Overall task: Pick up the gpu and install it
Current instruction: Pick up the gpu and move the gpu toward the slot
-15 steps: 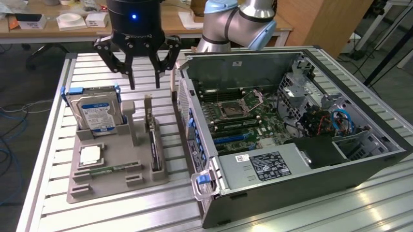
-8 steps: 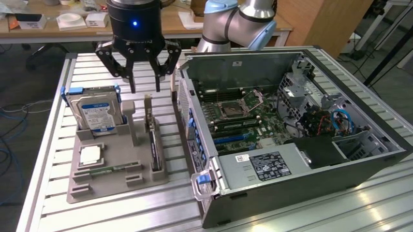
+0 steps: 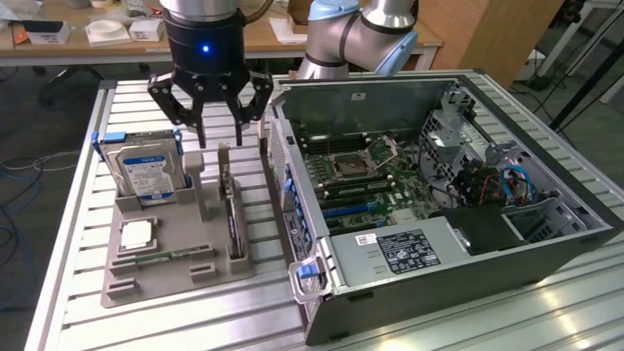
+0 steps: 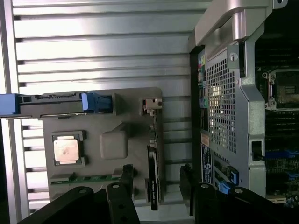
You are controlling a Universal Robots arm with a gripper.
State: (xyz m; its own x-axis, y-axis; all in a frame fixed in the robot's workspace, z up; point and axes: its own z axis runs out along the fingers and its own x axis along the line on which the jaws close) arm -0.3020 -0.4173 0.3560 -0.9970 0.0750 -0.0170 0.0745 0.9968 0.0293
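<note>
hovering over the tray (image 3: 156,285), the gripper (image 3: 221,137) has its fingers spread wide and holds nothing. the gpu (image 3: 232,219) stands on edge in the tray's slot on the side nearest the case (image 3: 458,285), just under the fingertips. seen from the wrist, the gpu (image 4: 153,182) lies between the two fingers. the hard drive (image 3: 146,172) stands upright, on the exterior view's left of the gpu.

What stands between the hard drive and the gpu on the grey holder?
In the exterior view, a grey upright post of the holder stands between the hard drive and the gpu.
</note>
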